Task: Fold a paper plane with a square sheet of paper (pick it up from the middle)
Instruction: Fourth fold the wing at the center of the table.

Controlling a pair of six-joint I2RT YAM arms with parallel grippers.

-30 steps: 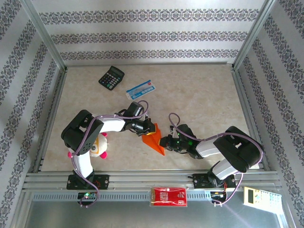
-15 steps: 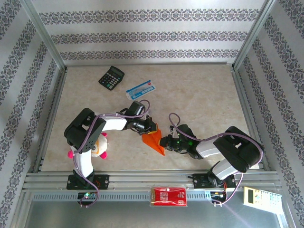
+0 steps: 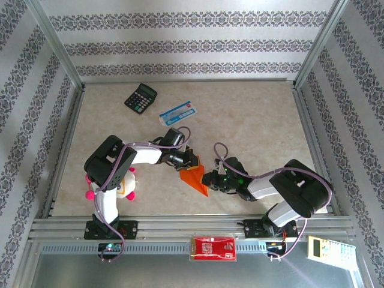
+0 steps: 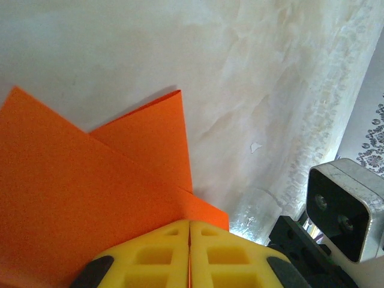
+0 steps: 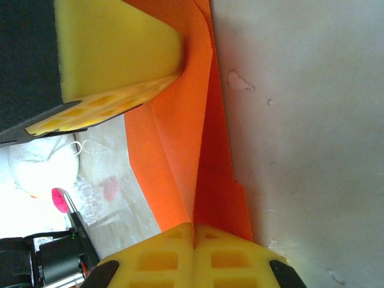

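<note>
The square sheet of paper [image 3: 195,178], bright orange, is folded into a pointed paper plane shape with a centre crease and hangs just above the table between both grippers. My left gripper [image 3: 191,162] is shut on its far upper edge; in the left wrist view the yellow fingertips [image 4: 189,225] pinch the paper [image 4: 90,186]. My right gripper [image 3: 208,179] is shut on the right end. In the right wrist view its gripper [image 5: 193,228] clamps the layered folds [image 5: 180,150], and a left finger [image 5: 114,48] presses the paper's other end.
A black calculator [image 3: 140,96] and a blue-and-white packet [image 3: 179,112] lie at the back left. A white plush toy [image 3: 124,183] sits by the left arm's base. A red packet [image 3: 213,247] rests on the front rail, with patterned walls on three sides.
The left arm's elbow has swung slightly right and its gripper has edged along the paper's top. The paper and the right arm have barely moved.
</note>
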